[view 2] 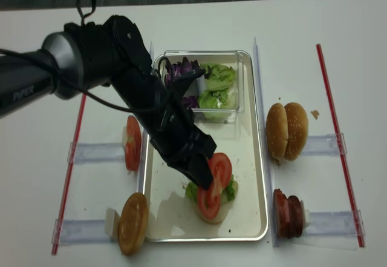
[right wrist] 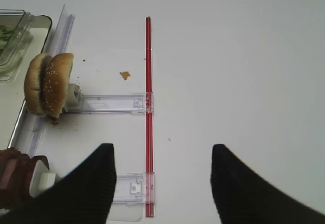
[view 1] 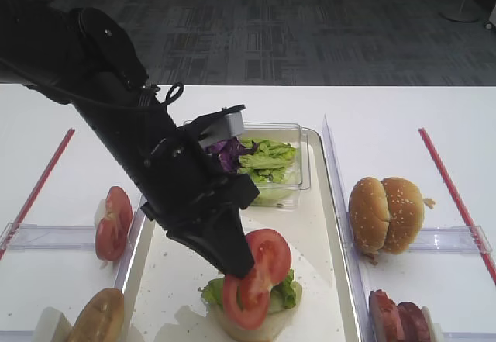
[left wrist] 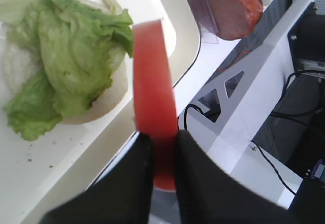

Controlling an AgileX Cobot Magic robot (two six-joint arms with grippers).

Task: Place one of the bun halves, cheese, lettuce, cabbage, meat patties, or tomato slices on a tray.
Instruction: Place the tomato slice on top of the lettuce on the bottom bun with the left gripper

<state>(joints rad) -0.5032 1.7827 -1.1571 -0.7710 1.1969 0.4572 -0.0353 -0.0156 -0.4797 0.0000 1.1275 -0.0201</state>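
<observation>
My left gripper (view 1: 240, 268) (left wrist: 162, 140) (view 2: 202, 182) is shut on a bright red tomato slice (left wrist: 152, 82), held on edge just above the near end of the cream tray (view 1: 314, 218) (view 2: 248, 158). Below it lies a bun half (left wrist: 20, 61), cut face up, covered with green lettuce (left wrist: 71, 56) (view 1: 287, 291). From above, two overlapping red slices (view 1: 271, 253) show at the fingertips. I cannot tell whether both are gripped. My right gripper (right wrist: 162, 183) is open and empty over the bare white table, right of the tray.
A clear box (view 1: 283, 195) at the tray's far end holds lettuce and purple cabbage (view 1: 226, 154). Right of the tray stand bun halves (view 1: 386, 214) (right wrist: 48, 84) and meat patties (view 1: 399, 319) (right wrist: 12, 178) on clear racks. On the left stand tomato slices (view 1: 114, 222) and a bun (view 1: 97, 319). Red strips (right wrist: 148, 107) border both sides.
</observation>
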